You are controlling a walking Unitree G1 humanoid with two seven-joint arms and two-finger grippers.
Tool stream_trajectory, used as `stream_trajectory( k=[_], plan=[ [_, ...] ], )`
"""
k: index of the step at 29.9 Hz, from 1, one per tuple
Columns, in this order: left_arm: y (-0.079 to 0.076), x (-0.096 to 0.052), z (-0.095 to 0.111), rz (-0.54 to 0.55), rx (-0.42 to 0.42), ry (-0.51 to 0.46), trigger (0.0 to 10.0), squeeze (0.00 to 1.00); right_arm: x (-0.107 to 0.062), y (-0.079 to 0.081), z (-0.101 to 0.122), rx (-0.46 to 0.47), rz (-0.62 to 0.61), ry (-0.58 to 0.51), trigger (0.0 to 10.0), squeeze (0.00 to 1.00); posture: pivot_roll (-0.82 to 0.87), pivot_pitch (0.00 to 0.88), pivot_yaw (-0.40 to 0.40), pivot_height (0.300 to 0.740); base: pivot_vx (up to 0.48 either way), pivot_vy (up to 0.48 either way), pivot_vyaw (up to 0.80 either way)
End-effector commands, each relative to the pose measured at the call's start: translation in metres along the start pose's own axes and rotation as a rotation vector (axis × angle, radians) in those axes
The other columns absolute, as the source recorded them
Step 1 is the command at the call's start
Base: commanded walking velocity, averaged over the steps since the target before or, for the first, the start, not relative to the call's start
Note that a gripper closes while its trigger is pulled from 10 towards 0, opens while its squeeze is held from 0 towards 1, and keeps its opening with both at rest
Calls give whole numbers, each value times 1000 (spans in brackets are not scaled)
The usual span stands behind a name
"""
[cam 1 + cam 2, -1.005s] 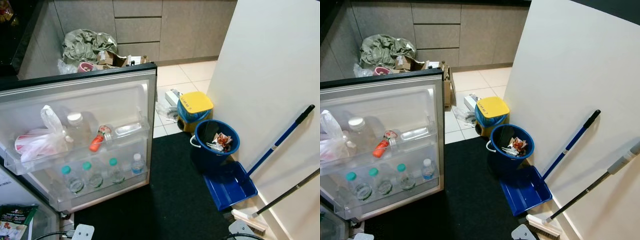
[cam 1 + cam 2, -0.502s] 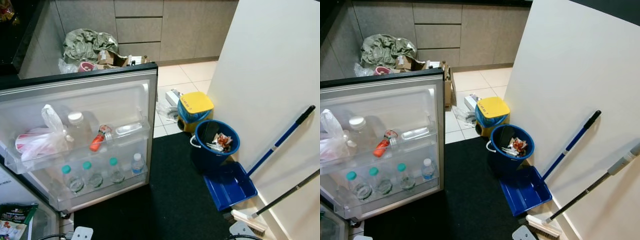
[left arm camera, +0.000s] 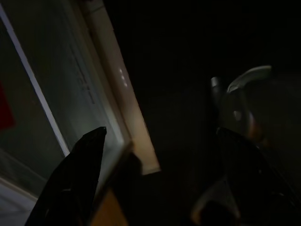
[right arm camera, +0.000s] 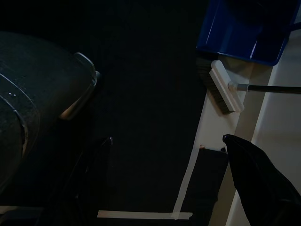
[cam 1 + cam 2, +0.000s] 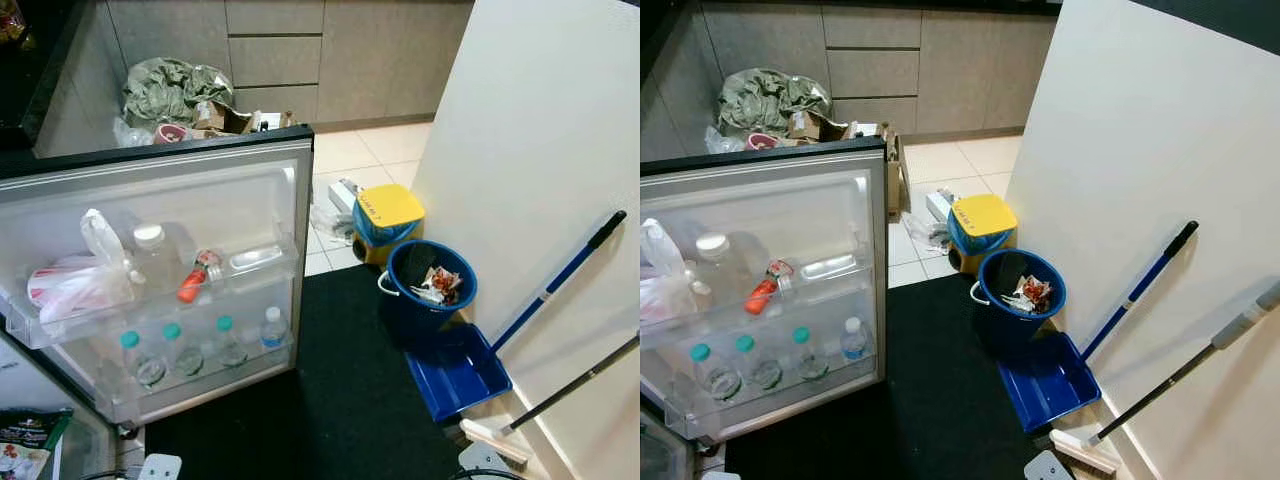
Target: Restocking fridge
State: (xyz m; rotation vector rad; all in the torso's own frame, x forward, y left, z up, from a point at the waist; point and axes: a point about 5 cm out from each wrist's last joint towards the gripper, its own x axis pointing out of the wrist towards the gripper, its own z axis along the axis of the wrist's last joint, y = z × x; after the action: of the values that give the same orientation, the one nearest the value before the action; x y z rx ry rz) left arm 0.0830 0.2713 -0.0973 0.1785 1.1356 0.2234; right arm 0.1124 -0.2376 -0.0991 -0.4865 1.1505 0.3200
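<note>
Fridge door [image 5: 200, 190] stands open, 4 water bottles [image 5: 195, 345] on its lower shelf.

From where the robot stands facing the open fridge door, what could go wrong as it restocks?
Two risks stand out. The upper door shelf is already crowded: a white plastic bag slumps beside a clear bottle and a tipped orange bottle, so pushing more in may knock something out. To the robot's right, the blue bucket, blue dustpan and brush lie along the dark mat, so a sidestep or turn could catch them.
</note>
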Motion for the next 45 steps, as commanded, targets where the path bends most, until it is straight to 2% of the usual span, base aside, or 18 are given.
stream_trajectory(
  k=[1,4,6,8,21,45],
  plan=[
    [-9,1,5,-26,-10,-26,10000,0,-1,-4,0,0,-14,-10,10000,0,-26,0,-100,740,0,0,0],
    [-10,2,11,-31,16,-51,10000,0,-1,-4,0,1,-14,-9,10000,0,-26,0,-100,740,0,0,0],
    [-15,4,32,-48,64,-140,10000,0,-1,-4,-2,1,-13,-5,10000,0,-27,0,-99,740,0,0,0],
    [-17,4,38,-57,73,-166,10000,0,-2,-3,-3,2,-12,-4,10000,0,-30,0,-100,740,0,0,0],
    [-16,3,31,-61,76,-150,10000,0,-1,-3,-2,6,-11,-9,10000,0,-25,0,-100,740,0,0,0],
    [-10,1,7,-48,71,-40,10000,0,-2,-4,-3,3,-10,-5,10000,0,-33,0,-98,740,0,0,0]
  ],
)
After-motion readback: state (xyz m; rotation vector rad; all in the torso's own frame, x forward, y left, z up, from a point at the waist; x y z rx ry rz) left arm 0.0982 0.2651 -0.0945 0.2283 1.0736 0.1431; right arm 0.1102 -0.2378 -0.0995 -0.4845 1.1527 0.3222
